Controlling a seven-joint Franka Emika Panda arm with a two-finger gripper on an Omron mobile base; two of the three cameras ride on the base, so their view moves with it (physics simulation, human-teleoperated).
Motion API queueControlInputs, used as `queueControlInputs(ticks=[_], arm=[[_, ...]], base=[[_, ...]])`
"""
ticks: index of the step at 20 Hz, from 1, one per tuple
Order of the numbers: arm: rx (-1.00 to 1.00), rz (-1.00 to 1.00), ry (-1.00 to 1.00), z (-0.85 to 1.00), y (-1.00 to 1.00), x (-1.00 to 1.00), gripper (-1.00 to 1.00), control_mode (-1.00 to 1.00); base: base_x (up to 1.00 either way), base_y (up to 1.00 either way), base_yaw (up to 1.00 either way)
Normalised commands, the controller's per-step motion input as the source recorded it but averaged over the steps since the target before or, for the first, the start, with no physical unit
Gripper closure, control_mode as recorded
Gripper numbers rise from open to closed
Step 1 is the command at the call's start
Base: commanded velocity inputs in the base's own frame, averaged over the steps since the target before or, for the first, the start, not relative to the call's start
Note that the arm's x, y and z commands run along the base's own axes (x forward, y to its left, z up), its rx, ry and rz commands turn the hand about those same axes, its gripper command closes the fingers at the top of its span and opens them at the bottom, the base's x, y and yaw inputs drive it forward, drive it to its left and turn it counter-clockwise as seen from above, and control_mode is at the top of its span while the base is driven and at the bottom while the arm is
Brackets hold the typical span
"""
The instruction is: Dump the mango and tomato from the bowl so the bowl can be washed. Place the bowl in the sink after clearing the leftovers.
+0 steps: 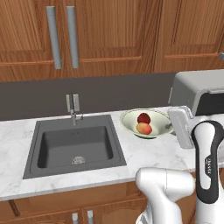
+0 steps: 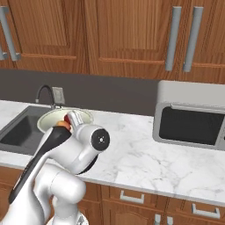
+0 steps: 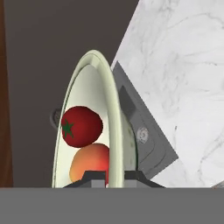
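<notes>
The bowl (image 1: 154, 131) is cream-white with a pale green rim and sits just right of the sink (image 1: 74, 146) over the white marble counter. Inside it, the deep-red tomato (image 1: 144, 117) lies behind the orange-yellow mango (image 1: 144, 128). My gripper (image 1: 170, 127) is at the bowl's right edge. In the hand view the bowl (image 3: 114, 109) is seen edge-on, with my gripper (image 3: 114, 176) shut on its rim. The tomato (image 3: 82, 126) and mango (image 3: 89, 162) rest against the inner wall. I cannot tell whether the bowl touches the counter.
A slim grey faucet (image 1: 73, 109) stands behind the sink. A grey microwave (image 1: 199, 92) sits on the counter right of the bowl, well to the right of my hand. Wooden cabinets hang above, and bare marble (image 2: 145, 158) stretches to the right.
</notes>
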Motion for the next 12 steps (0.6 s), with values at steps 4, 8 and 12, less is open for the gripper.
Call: queueControlInputs(ticks=[4,8,12], arm=[[-0.01,0.0,0.0,-0.12,0.01,0.51,1.0,-1.0],[-0.11,0.0,0.0,-0.14,0.09,0.38,1.0,-1.0],[-0.19,0.0,0.05,-0.22,0.4,0.45,1.0,-1.0]], base=[[0.0,0.0,0.0],[0.0,0.0,0.0],[0.0,0.0,0.0]])
